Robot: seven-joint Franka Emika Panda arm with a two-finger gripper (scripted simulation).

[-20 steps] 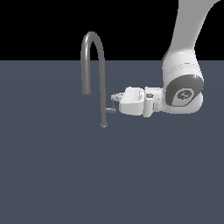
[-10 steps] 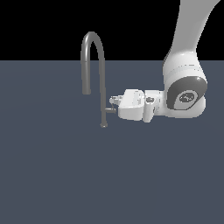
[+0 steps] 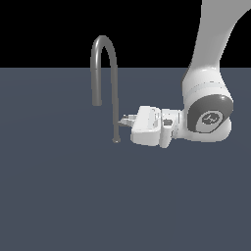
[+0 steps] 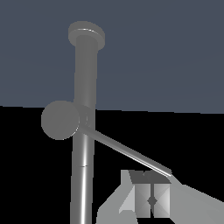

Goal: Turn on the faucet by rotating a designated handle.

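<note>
The end effector [image 3: 128, 121] lies almost level, reaching in from the exterior view's right toward the stem of the faucet [image 3: 115, 93], low down and just above its small round base. In the wrist view its fingers [image 4: 151, 197] appear drawn together, with only a thin dark seam between the pads and nothing seen clamped in it. The hair-thin lever of the handle [image 4: 127, 153] runs slantwise from the stem and ends right at the top edge of the fingers — touching or nearly so, though the pictures do not settle which.

The step in hand, as I judge it, is pushing the lever round the stem with the side of the closed fingers rather than gripping it. To do that well, contact should stay near the lever's outer end, where the turning effect is greatest and the least force is needed. The push should follow an arc centred on the stem — a straight shove would let the thin rod slide off the fingertip. Keeping the fingers at the lever's height matters too, since a rod this slim is easily passed over or under.

The stub of the handle [image 3: 121, 122] sits at the stem in the exterior view, between the stem and the white hand. The table [image 3: 73, 196] is a plain dark surface around the faucet's base.
</note>
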